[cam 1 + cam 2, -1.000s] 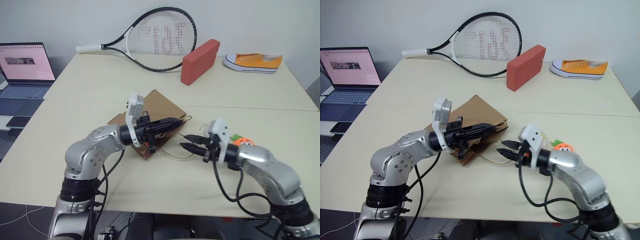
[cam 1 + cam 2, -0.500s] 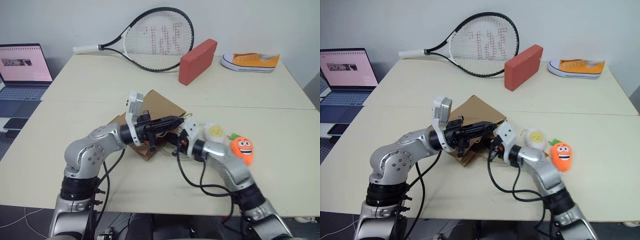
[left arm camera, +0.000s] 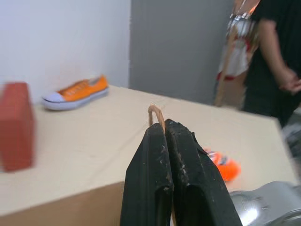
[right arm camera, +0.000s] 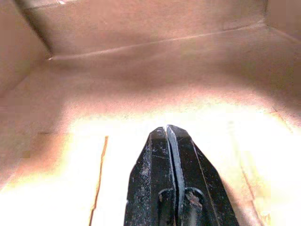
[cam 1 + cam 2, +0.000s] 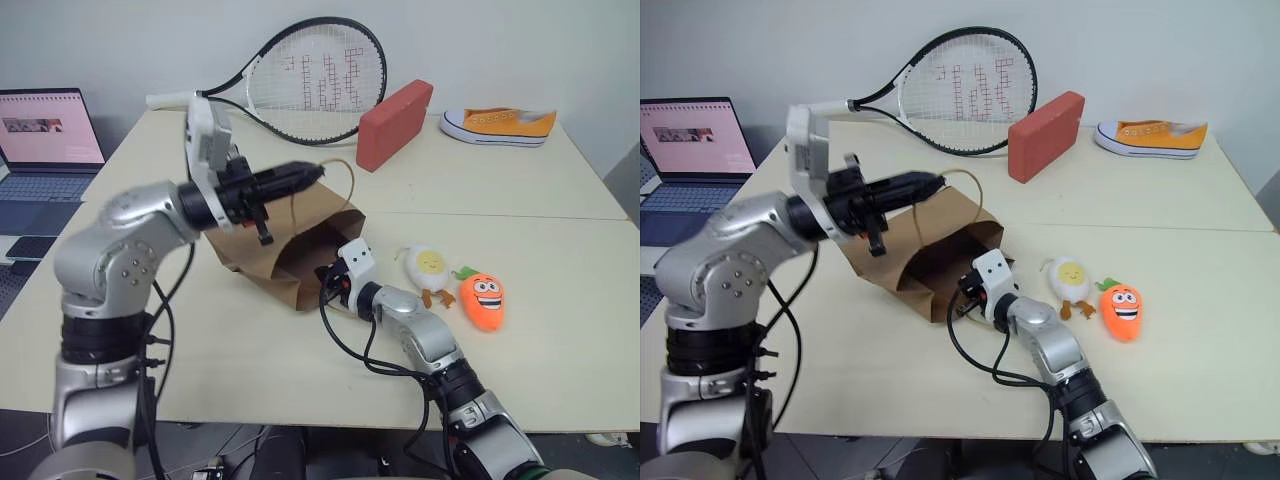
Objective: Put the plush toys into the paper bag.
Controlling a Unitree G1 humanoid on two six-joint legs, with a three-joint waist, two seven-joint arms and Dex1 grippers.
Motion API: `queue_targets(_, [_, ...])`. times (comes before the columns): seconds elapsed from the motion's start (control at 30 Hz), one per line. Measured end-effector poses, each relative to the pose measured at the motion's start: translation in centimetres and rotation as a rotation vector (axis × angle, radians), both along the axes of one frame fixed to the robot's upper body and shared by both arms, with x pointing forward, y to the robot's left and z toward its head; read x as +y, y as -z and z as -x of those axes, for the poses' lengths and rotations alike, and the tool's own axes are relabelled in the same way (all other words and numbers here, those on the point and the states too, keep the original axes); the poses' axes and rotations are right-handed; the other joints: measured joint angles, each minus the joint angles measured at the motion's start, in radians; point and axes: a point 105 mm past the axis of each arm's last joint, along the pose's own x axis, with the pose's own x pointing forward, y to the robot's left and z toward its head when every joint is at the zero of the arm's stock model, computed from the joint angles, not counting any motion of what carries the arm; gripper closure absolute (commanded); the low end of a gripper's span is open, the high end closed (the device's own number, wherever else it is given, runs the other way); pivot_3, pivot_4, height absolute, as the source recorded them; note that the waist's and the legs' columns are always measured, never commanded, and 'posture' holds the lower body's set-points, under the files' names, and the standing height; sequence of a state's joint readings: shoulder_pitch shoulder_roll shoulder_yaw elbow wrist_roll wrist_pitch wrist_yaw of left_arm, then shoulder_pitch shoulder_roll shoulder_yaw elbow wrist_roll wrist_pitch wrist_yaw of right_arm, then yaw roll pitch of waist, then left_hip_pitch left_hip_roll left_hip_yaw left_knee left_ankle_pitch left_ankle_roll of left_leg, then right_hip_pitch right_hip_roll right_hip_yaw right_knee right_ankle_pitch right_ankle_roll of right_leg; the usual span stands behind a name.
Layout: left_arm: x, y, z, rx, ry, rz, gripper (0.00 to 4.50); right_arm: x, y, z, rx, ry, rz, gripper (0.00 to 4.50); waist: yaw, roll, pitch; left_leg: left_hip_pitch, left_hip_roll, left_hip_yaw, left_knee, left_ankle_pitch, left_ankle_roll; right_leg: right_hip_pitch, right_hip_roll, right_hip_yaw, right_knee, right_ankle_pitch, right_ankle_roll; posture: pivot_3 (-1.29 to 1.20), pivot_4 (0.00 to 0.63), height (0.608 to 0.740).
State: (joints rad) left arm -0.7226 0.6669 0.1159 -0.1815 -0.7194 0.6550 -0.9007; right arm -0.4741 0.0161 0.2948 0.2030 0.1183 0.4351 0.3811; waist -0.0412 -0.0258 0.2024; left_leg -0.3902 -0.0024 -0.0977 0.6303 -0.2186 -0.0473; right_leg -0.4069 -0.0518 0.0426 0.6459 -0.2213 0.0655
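Brown kraft paper bag [image 5: 300, 240] lies on its side near the middle of the cream table [image 5: 480, 190], its mouth propped open toward the robot and lifted at the upper edge. One thin twisted-paper loop handle [image 5: 343, 176] is pinched between the closed fingers of the left gripper [image 5: 312, 173], which is raised above the table; the left wrist view shows the paper cord [image 3: 155, 114] clamped between the two black fingers [image 3: 150, 155]. Right gripper [image 5: 325, 283] sits at the bag's mouth with its fingers pressed together, holding nothing; the right wrist view shows its fingertips [image 4: 168, 134] inside the bag, above the brown inner wall. Two plush toys lie outside the bag on the robot's right: a white egg with a yellow yolk face and orange feet [image 5: 428, 270] and, just beside it, an orange grinning carrot with a green top [image 5: 483, 297]. Farther back lie a black-and-white tennis racket [image 5: 300, 80], a red brick-shaped block [image 5: 395, 110] and an orange-and-white sneaker [image 5: 500, 125]. An open laptop [image 5: 45, 135] stands on the far left.
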Motion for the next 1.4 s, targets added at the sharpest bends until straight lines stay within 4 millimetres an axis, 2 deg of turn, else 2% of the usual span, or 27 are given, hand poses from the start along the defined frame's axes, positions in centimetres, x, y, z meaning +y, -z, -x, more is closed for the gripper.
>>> queue_targets(0.1, [0.1, -0.9, -0.9, -0.099, -0.042, -0.047, 4.5, 0.1, 0.0, -0.1, -0.005, 0.008, 0.012, 4.45, 0.0, 0.0, 0.0, -0.001, 0.0, -0.001, -0.001, 0.0, 0.0, 0.0, 0.0, -0.001, 0.0, 0.0, 0.0, 0.0, 0.15, 0.74])
queue_targets(0.23, [-0.1, -4.6, -1.5, -0.295, -0.109, -0.068, 4.5, 0.1, 0.0, -0.1, -0.004, 0.01, 0.015, 4.45, 0.0, 0.0, 0.0, -0.001, 0.0, -0.001, -0.001, 0.0, 0.0, -0.001, 0.0, -0.001, -0.001, 0.0, 0.0, 0.0, 0.15, 0.74])
queue_targets(0.33, [-0.5, -5.8, -1.6, -0.364, -0.125, -0.044, 4.5, 0.3, -0.1, -0.1, -0.005, 0.018, 0.011, 4.45, -0.002, 0.0, 0.0, -0.001, 0.0, -0.001, -0.001, 0.0, 0.0, -0.001, 0.0, -0.001, 0.0, 0.0, 0.0, 0.0, 0.15, 0.74])
queue_targets(0.43, [-0.6, -5.2, -1.9, -0.349, -0.126, -0.044, 4.5, 0.4, -0.1, -0.2, -0.006, 0.03, 0.01, 4.45, -0.009, 0.0, 0.0, -0.001, 0.0, -0.001, -0.001, 0.0, 0.0, -0.001, 0.0, -0.001, 0.0, 0.0, 0.0, 0.0, 0.15, 0.74])
queue_targets(0.6, [-0.8, -2.5, -2.0, -0.268, -0.101, -0.07, 4.5, 0.2, -0.3, -0.5, -0.012, 0.059, -0.004, 4.45, -0.011, 0.0, 0.0, -0.002, 0.0, -0.002, -0.001, 0.0, 0.0, -0.001, 0.0, -0.001, 0.0, 0.0, 0.0, 0.0, 0.15, 0.74])
queue_targets(0.73, [-1.7, -0.5, -0.9, -0.195, -0.037, -0.067, 4.5, -0.5, -0.6, -0.9, -0.021, 0.083, -0.014, 4.45, -0.011, 0.0, 0.0, -0.003, 0.0, -0.001, -0.001, 0.0, 0.0, -0.002, 0.0, -0.001, 0.0, 0.0, 0.001, 0.0, 0.15, 0.74])
queue_targets(0.83, [-2.1, 0.9, -0.3, -0.13, -0.004, -0.058, 4.5, -1.1, -1.6, -0.7, -0.063, 0.064, -0.01, 4.45, -0.011, 0.0, 0.0, -0.005, 0.001, -0.002, -0.001, 0.0, 0.0, -0.004, 0.0, -0.001, 0.0, 0.0, 0.001, 0.0, 0.15, 0.74])
queue_targets(1.0, [-2.5, 2.2, 0.6, -0.07, 0.042, -0.057, 4.5, -3.0, -3.2, 0.5, -0.113, 0.025, 0.019, 4.45, -0.011, 0.0, 0.0, -0.005, 0.0, -0.002, -0.001, 0.0, 0.0, -0.004, 0.0, -0.001, 0.0, 0.0, 0.001, 0.0, 0.15, 0.74])
queue_targets(1.17, [-3.0, 3.1, 1.4, -0.024, 0.083, -0.062, 4.5, -4.8, -5.1, 2.9, -0.142, -0.077, 0.041, 4.45, -0.01, 0.0, 0.0, -0.005, 0.0, -0.002, -0.001, 0.0, 0.0, -0.004, 0.0, -0.001, 0.0, 0.0, 0.001, 0.0, 0.15, 0.74])
queue_targets(1.27, [-3.2, 3.2, 1.8, -0.014, 0.099, -0.065, 4.5, -6.8, -7.0, 3.9, -0.156, -0.114, 0.043, 3.91, -0.009, 0.0, 0.0, -0.006, 0.0, -0.002, -0.001, 0.0, 0.0, -0.004, 0.0, -0.001, -0.001, 0.0, 0.001, 0.0, 0.15, 0.74])
queue_targets(1.4, [-3.1, 4.1, 2.0, 0.024, 0.108, -0.064, 4.5, -11.6, -9.0, 3.9, -0.196, -0.07, 0.144, 2.55, -0.004, 0.0, 0.0, -0.006, 0.0, -0.001, 0.0, 0.0, 0.0, -0.004, 0.0, -0.001, -0.001, 0.0, 0.0, 0.0, 0.15, 0.74])
